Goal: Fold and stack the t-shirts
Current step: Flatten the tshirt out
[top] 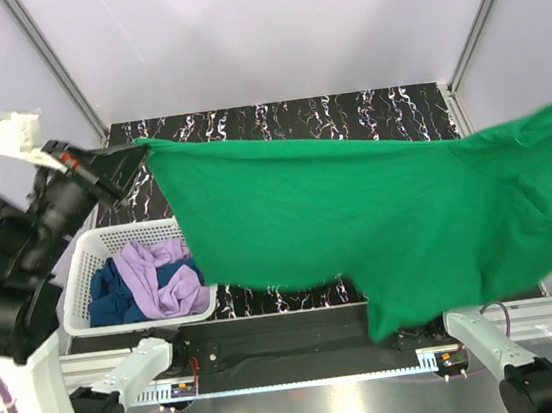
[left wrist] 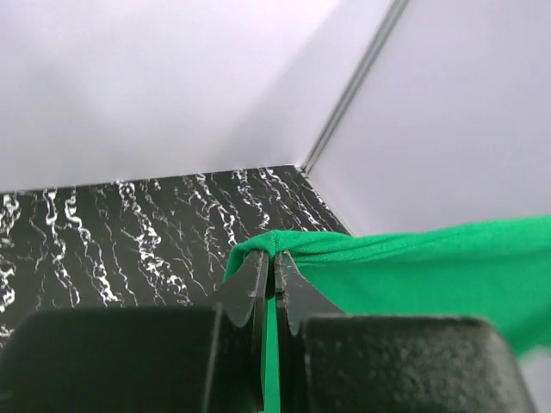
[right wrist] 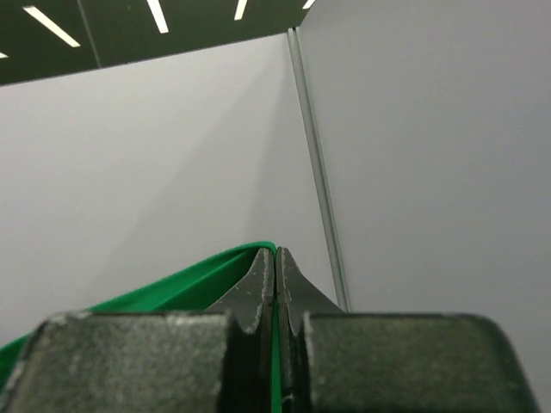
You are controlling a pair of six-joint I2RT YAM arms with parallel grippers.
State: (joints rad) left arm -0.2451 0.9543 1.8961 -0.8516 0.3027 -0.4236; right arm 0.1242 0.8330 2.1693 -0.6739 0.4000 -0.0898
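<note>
Two pincers, my left pincer (left wrist: pixel 274 258) and right pincer (right wrist: pixel 275 254), each pinch an edge of the green t-shirt (top: pixel 358 217), stretching it aloft so it hangs flat for folding. The lilac t-shirt (top: pixel 159 281) and dark blue t-shirt (top: pixel 110 292) wait in the white basket (top: pixel 79 281).

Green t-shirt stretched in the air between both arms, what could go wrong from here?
1. The left pincer and right pincer each pinch only a thin edge of the green t-shirt, so it may slip free if pulled tighter.
2. In the top view its left side overlaps a corner of the white basket, so it might catch the rim when lowered.
</note>
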